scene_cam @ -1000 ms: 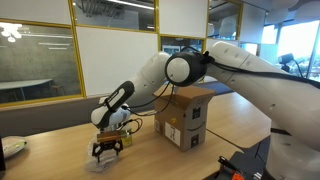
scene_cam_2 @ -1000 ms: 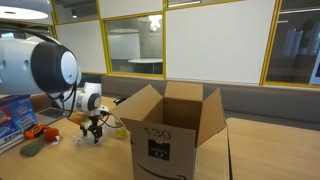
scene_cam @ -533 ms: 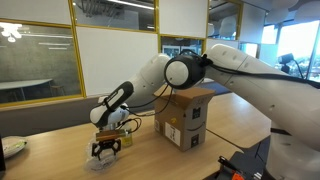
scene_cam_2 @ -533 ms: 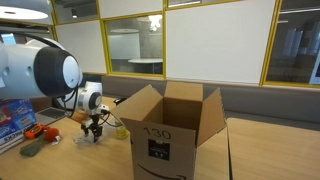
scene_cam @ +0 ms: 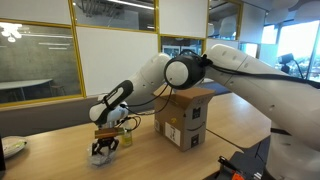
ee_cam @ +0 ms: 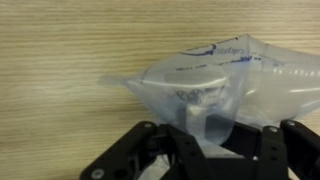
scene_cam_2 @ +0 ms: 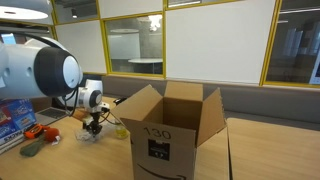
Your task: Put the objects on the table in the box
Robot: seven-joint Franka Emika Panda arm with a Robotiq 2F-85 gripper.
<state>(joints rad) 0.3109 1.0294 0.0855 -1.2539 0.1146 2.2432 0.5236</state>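
Hand: my gripper (ee_cam: 208,125) stands low on the table (ee_cam: 60,60), its jaws drawn in on a clear plastic bag (ee_cam: 200,75); the film bunches up between them.
Where the bag is: it lies on the wood directly under my wrist, the nearer part pinched and puckered, the rest puffed up away from me.
Where the box is: the cardboard box (scene_cam: 182,118) stands on the same table, well apart from my gripper (scene_cam: 104,148), with its top flaps open.
Weight: I judge it very light; I can make out nothing solid inside.
Stiffness: soft and limp, so I expect the free end to sag and swing when raised.
Slip: smooth film is likely to slide between the pads, and a thin pinch may hold only one layer.
Fragility: little to break, though a hard pull could stretch or tear the film.
Where to hold: at the gathered fold near the middle, where several layers stack up, not at a single loose edge.
Wrist view alone: the blue print on the bag, the wrinkles, and how the film sits between my jaws.
Exterior views alone: the box (scene_cam_2: 165,125), its open mouth, and how my gripper (scene_cam_2: 92,127) stands relative to it; there the bag shows only as a small, pale patch.
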